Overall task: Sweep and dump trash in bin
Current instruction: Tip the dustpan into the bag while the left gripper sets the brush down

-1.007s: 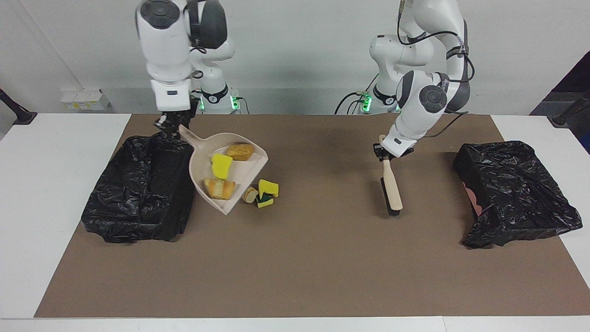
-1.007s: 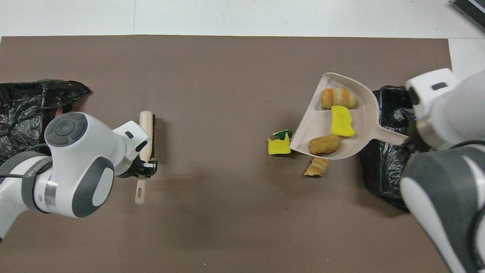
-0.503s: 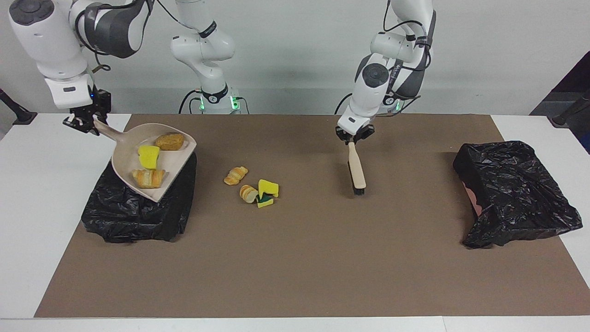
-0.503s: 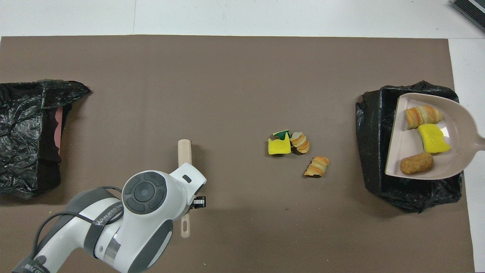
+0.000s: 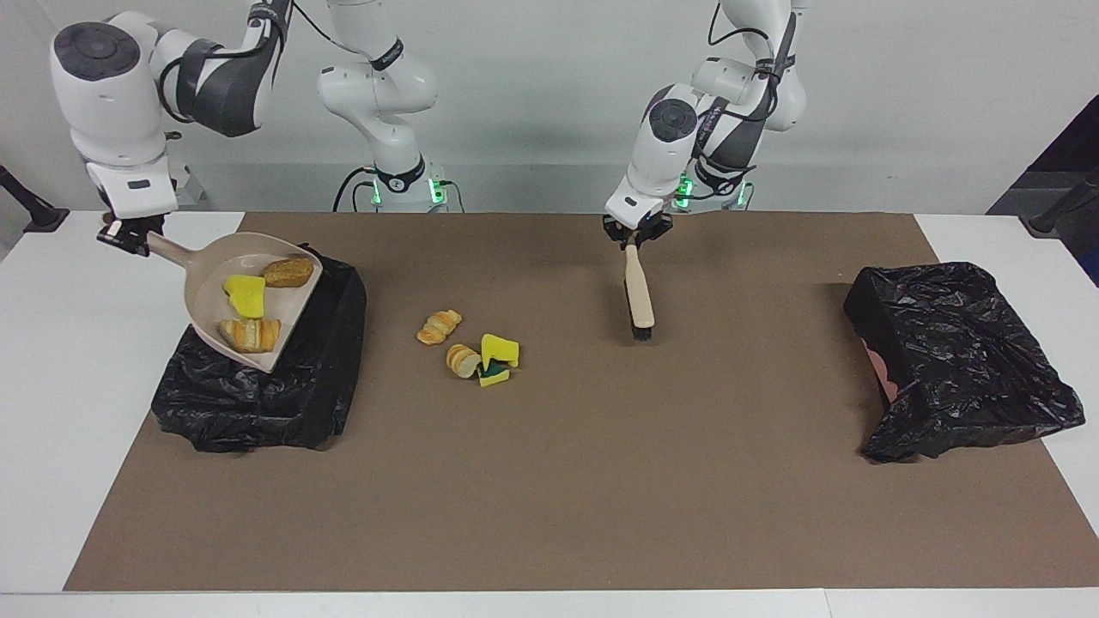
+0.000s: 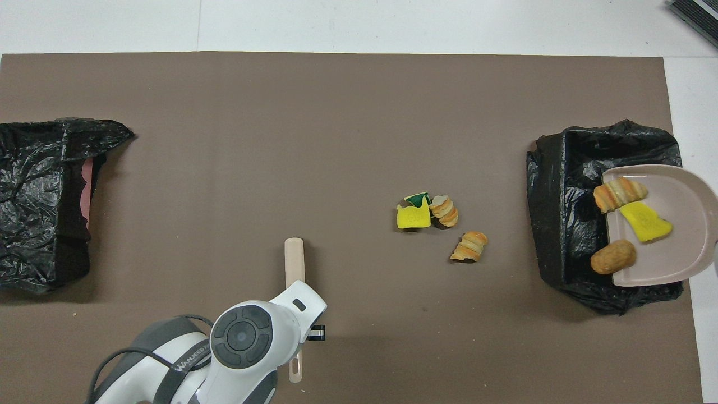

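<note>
Big brown mat [image 5: 549,481] covers the table. Two black-bagged bins sit on it: one [image 5: 957,360] at the left arm's end, one [image 5: 258,386] at the right arm's end. Over that second bin, the beige dustpan [image 5: 215,296] hangs tilted, right gripper [image 5: 124,239] clamped on its handle. Three pieces of trash ride in it: a croissant [image 5: 249,333], a yellow sponge [image 5: 246,294], a brown bread lump [image 5: 288,272]. Left gripper [image 5: 634,236] is clamped on the brush [image 5: 638,292], held up, bristles low. Three more pieces lie mid-mat: a croissant [image 6: 470,246], a roll [image 6: 445,209], a green-backed sponge [image 6: 414,213].
</note>
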